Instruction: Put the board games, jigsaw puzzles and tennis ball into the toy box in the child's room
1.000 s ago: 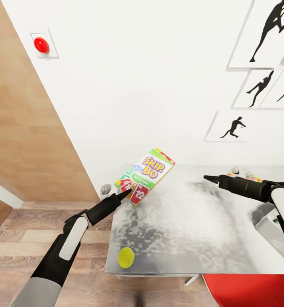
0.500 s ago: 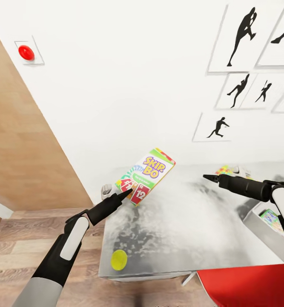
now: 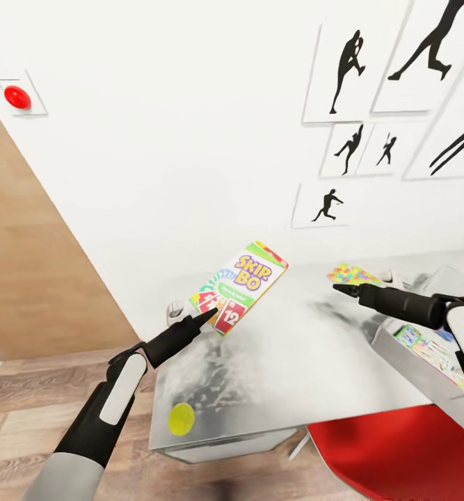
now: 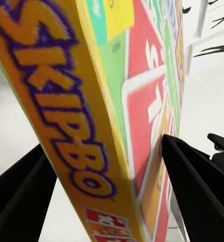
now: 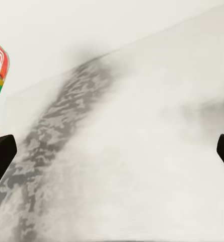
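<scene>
The left gripper [image 3: 205, 319] is clamped on the lower edge of the Skip-Bo box [image 3: 240, 286], which it holds tilted up in the air above the far left corner of the table [image 3: 294, 376], just in front of the white wall [image 3: 176, 153]. In the left wrist view the box [image 4: 117, 116] fills the gap between the two dark fingers [image 4: 192, 196], its narrow orange side with the printed title turned toward the camera and its red card pictures running away along the face.

The right gripper [image 3: 343, 289] hangs over the middle of the pale mottled table top with nothing in it. In the right wrist view its two black fingertips [image 5: 1, 156] sit at opposite edges of the picture, so its jaws stand wide apart above the bare grey surface [image 5: 132, 166].

The tennis ball [image 3: 181, 419] lies on the table near its near left corner, well apart from both grippers. A jigsaw puzzle [image 3: 353, 273] lies flat at the far side of the table, just beyond the right gripper's tip. The toy box [image 3: 398, 351] sits at the right end of the table, partly behind the right arm, with a colourful flat item [image 3: 426, 348] lying inside it; which toy it is cannot be told. A red-seated chair [image 3: 398, 452] stands at the table's near right edge, and black baseball silhouette pictures [image 3: 371, 90] hang on the wall above
</scene>
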